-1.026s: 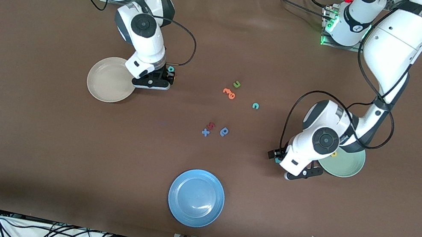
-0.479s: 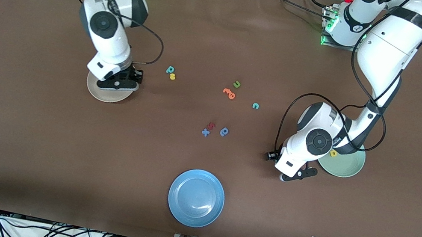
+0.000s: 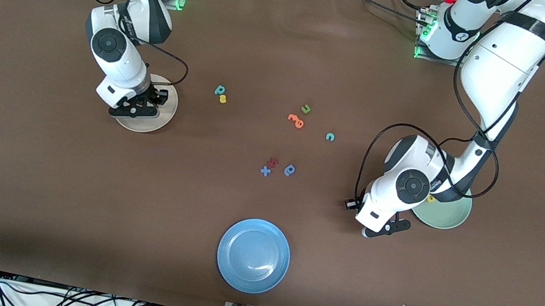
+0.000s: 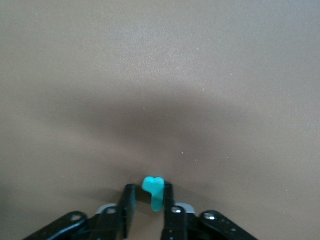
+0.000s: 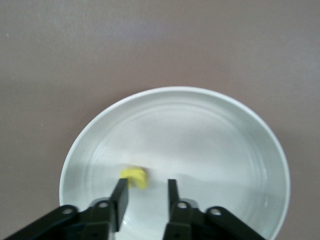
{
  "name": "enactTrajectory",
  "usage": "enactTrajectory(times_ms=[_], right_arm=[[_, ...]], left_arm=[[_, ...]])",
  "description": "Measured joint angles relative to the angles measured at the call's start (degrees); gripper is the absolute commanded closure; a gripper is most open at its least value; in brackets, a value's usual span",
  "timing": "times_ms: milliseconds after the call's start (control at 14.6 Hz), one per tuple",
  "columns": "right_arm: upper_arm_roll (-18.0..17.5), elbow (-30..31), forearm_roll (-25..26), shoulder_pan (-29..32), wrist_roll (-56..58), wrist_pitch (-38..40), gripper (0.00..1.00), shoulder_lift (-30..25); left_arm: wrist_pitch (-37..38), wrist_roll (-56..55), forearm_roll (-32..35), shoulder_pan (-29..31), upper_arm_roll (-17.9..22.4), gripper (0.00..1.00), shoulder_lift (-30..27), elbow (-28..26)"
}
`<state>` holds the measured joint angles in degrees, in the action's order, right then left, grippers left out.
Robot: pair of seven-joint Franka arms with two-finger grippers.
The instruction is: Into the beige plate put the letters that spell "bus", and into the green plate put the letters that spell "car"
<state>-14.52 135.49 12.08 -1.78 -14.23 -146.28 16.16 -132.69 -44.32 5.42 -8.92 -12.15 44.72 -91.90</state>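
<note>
A brown mat covers the desk [image 3: 21, 176]; cables trail along its near edge and metal framing stands by the arm bases.

The right end effector [image 5: 145, 192] hangs over the beige plate [image 3: 162, 117], its fingers apart, with a yellow letter [image 5: 135, 176] lying in the plate just beside one fingertip. A second ago this end effector was at the plate's edge nearer the teal b [image 3: 219, 90] and yellow s [image 3: 222, 99]; it has since swung across the plate, and its fingers have parted. Those two letters lie together on the mat, well apart from the plate.

The left end effector [image 4: 150, 202] is low over the mat just beside the green plate [image 3: 449, 218], closing on a small teal letter [image 4: 154, 190]. Its fingers have drawn together over the last second, and the arm has shifted only slightly. A yellow a [image 3: 431, 199] lies in the green plate.

The teal c [image 3: 330, 137] sits on the mat between the plates, near a green u [image 3: 306, 108] and an orange letter [image 3: 296, 120]. Nearer the camera lie a red letter [image 3: 273, 162], a blue x [image 3: 265, 171], a blue rounded letter [image 3: 289, 169] and the blue plate [image 3: 229, 269]; none of these has moved.
</note>
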Motion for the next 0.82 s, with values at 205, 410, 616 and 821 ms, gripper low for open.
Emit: enactTrajectory(times_ms=[205,410,616,821], right_arm=[[-2.6,0.0,0.0,0.1,-4.4,0.6,0.0,-0.7],[-7.6,-0.2,-1.4,0.0,-11.2,2.5,0.0,-2.8],[-11.9,-0.7,-5.0,-1.7,-16.2,3.1,0.0,-3.8],[-12.3,-0.7,-5.5,-5.7,-21.7,2.8,0.0,-3.7]], left_arm=[[0.0,0.0,0.0,0.0,0.0,0.89,0.0,0.1],[0.0,0.0,0.0,0.0,0.1,0.91,0.0,0.1],[0.0,0.4,0.0,0.0,0.1,0.93,0.1,0.2],[1.7,2.2,0.0,0.4,0.5,0.94,0.1,1.5]])
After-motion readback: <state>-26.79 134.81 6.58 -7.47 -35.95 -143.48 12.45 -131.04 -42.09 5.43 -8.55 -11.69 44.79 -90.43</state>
